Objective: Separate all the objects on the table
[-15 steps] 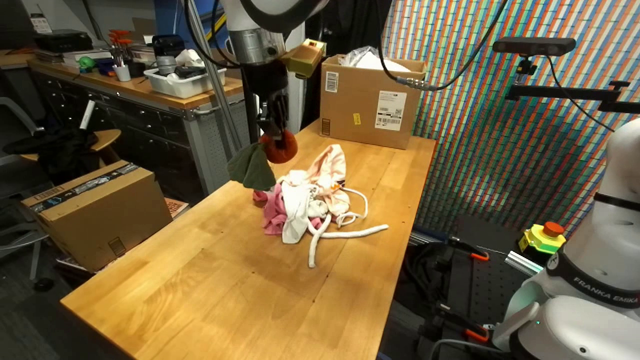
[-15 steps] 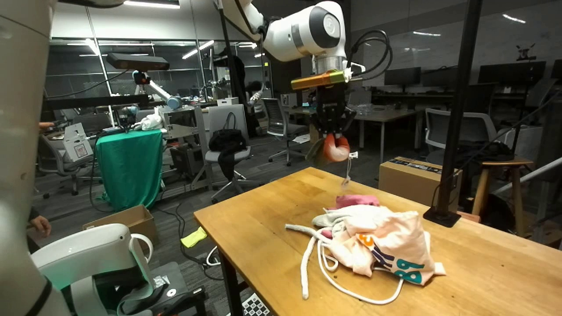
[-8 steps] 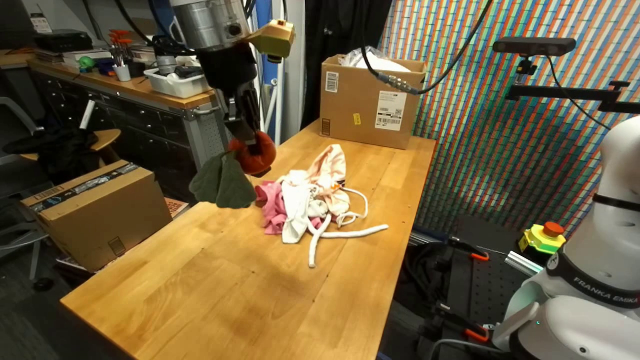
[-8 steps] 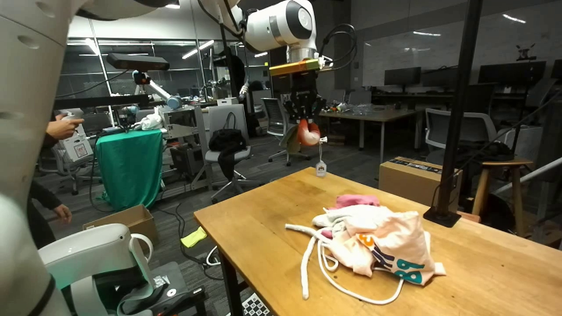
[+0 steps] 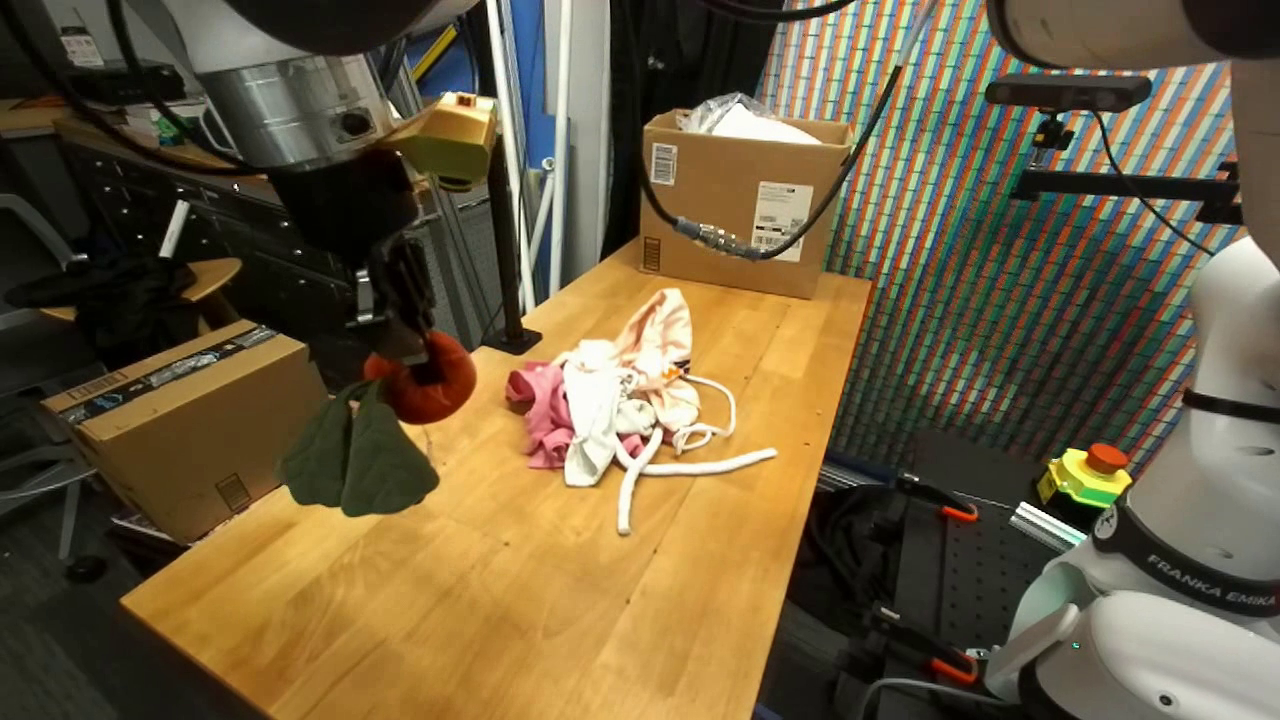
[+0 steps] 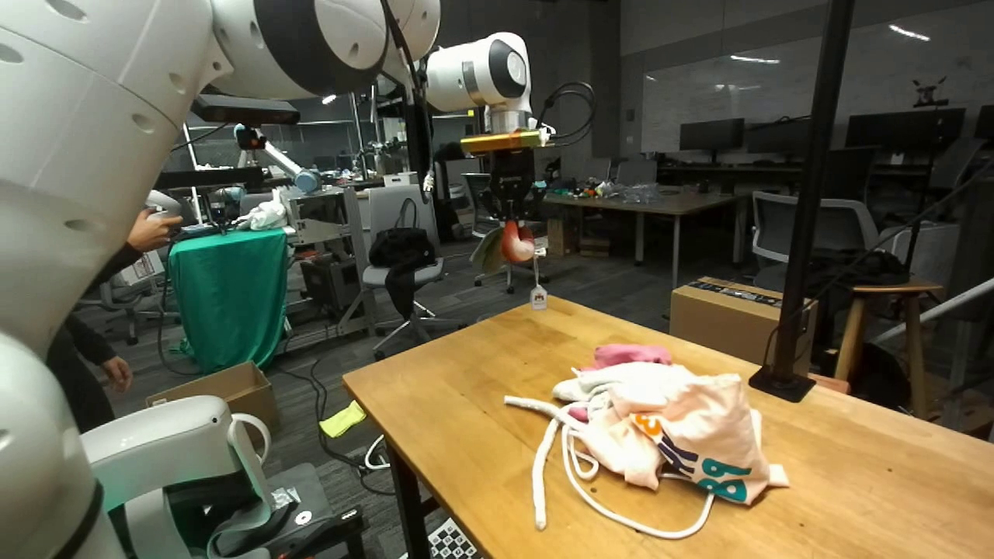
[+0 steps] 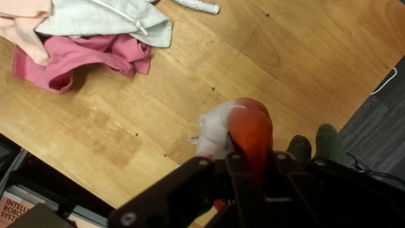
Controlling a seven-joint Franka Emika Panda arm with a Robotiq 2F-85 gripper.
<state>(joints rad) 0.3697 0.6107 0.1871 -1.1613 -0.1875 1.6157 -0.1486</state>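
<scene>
My gripper is shut on a red-orange and white plush toy with dark green leaf-like flaps. The toy hangs above the table, apart from the pile, and shows in the wrist view. A small tag dangles from it. On the table lies a heap: a peach bag with printed letters, a whitish drawstring cloth, a pink cloth partly under the others, and a white rope. The heap's lower layers are hidden.
A large cardboard box stands at one table end. A black post rises from a base at the table edge. Another cardboard box is off the table. A person's hand shows behind the arm.
My gripper has carried the plush toy away from the heap, leftward in both exterior views over the last half second. The tag has swung into clearer view. The heap has not moved.
</scene>
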